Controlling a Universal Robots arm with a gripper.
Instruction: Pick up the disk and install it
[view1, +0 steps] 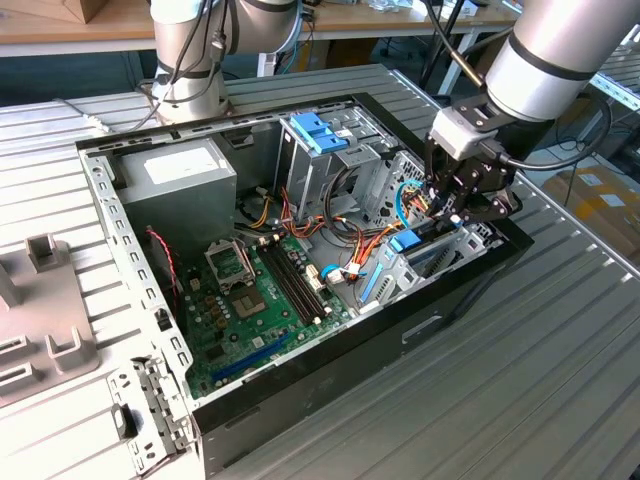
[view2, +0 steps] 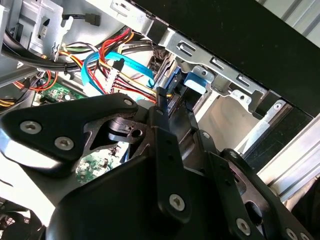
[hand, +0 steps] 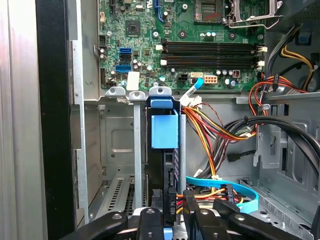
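The disk (hand: 170, 165) stands on edge in a slot of the metal bay at the open computer case's corner, on the exterior view's right. Its blue plastic rail and tab (view1: 405, 241) face up, and its black end (view2: 176, 95) shows beside the blue piece in the second wrist view. My gripper (view1: 452, 205) hangs right over that bay. Its black fingers (hand: 150, 220) flank the disk's near end, and the gripper (hand: 171, 212) is still partly open. One fingertip (view2: 160, 95) touches the disk's end.
Orange, red and blue cables (hand: 220, 150) crowd the space beside the bay. The green motherboard (view1: 250, 300), the grey power supply (view1: 185, 185) and a metal cage with a light-blue top (view1: 318, 135) sit in the case. Its black wall (view1: 400, 320) borders the bay. A second arm's base (view1: 190, 60) stands behind.
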